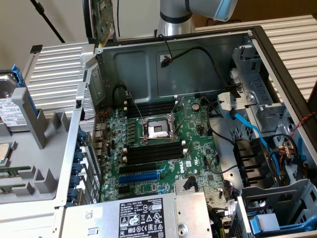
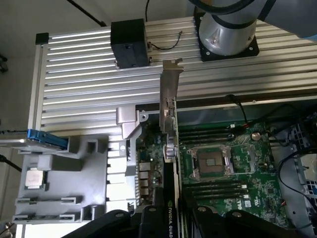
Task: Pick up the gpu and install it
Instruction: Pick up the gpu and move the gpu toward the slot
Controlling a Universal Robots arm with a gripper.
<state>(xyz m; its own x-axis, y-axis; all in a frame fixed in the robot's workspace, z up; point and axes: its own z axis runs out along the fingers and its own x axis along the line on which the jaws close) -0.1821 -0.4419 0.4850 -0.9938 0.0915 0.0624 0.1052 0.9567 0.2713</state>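
This looks to me like a robotics lab or test workshop. My arm's base (image 2: pixel 228 37) is mounted on a ribbed metal surface (image 2: pixel 89 84). Beside it lies an opened computer case (image 1: pixel 143 64) with its main board (image 1: pixel 198 144) bare. A grey holder (image 2: pixel 94 168) next to the case keeps spare parts: a hard drive (image 1: pixel 9 111) and a processor chip (image 2: pixel 33 177).

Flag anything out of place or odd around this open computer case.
Nothing looks damaged or spilled. The gpu is not seated: it hangs edge-on over the case, clamped in the gripper. The processor socket on the motherboard stands bare, with no cooler on it.
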